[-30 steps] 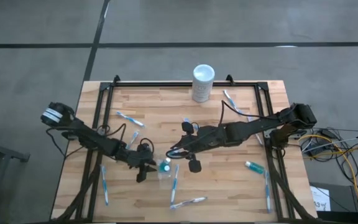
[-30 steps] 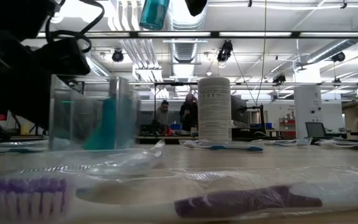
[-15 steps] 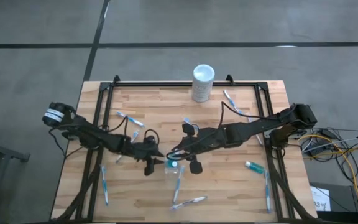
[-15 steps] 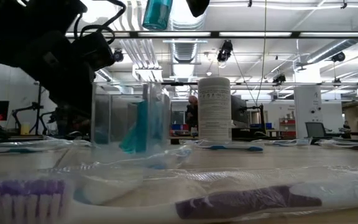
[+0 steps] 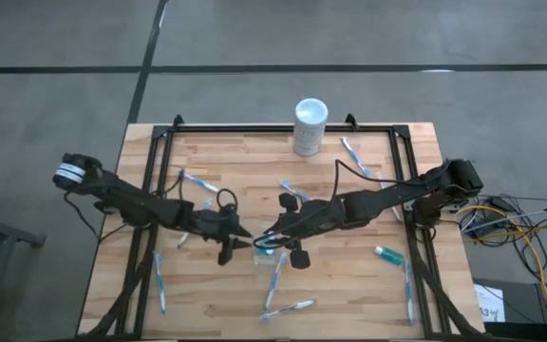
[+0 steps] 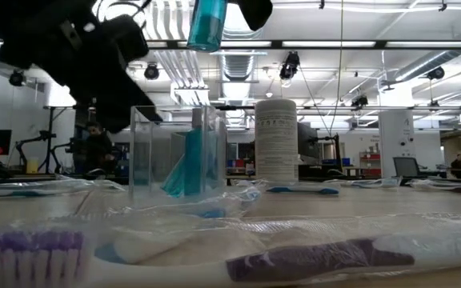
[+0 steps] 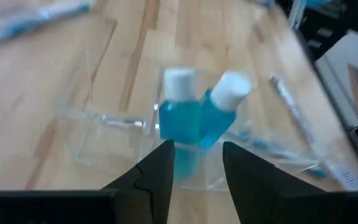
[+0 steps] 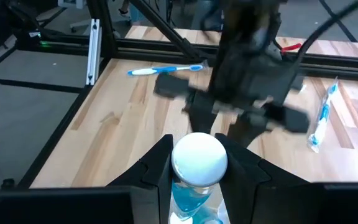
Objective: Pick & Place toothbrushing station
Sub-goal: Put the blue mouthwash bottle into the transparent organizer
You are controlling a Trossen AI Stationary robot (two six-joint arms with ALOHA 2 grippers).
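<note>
Small clear plastic cup (image 6: 178, 156) upright at mid tabletop (image 5: 349, 285), two teal-and-white tubes (image 7: 179, 121) inside. Left claw (image 5: 238, 243) part open above cup. Right claw (image 8: 196, 163) above cup, gripping third teal tube (image 6: 207, 24). Blue-and-white toothbrushes (image 5: 288, 308) scattered around; white cylinder (image 5: 311, 126) at far edge.

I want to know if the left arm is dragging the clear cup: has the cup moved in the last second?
Yes. In the low view the clear cup, not held by the left gripper, has slid toward the white cylinder, which stayed put, narrowing the gap between them.
</note>
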